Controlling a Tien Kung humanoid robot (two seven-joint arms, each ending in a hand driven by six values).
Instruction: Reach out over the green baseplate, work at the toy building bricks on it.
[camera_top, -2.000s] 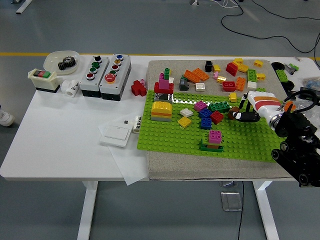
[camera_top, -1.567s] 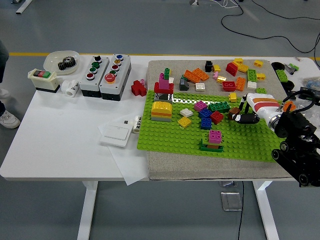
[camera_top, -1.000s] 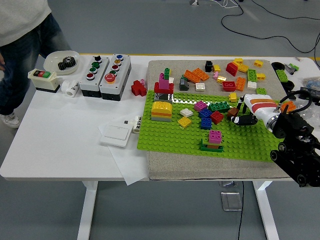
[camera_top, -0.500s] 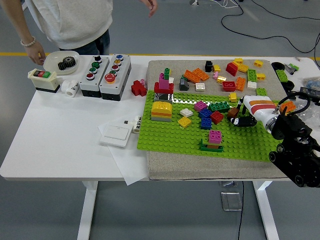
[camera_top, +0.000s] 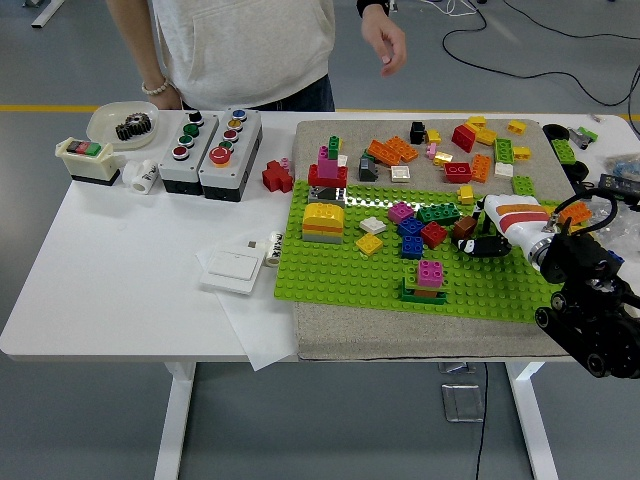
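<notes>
- The green baseplate is studded plastic with a slight sheen.
- The toy building bricks are smooth, glossy plastic.
- The mat beneath looks like coarse, matt woven cloth.
- The counter is smooth and matt white.
- The right hand has a glossy white shell.
- The gear looks like dark metal.

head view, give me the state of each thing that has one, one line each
right hand: low over the green baseplate, fingers curled by a brown brick; grasp unclear
pink brick: stacked on a dark green piece, on the baseplate
yellow block: upright on the baseplate
gear: lying in the white bowl
person's hand: raised above the table, empty
</notes>
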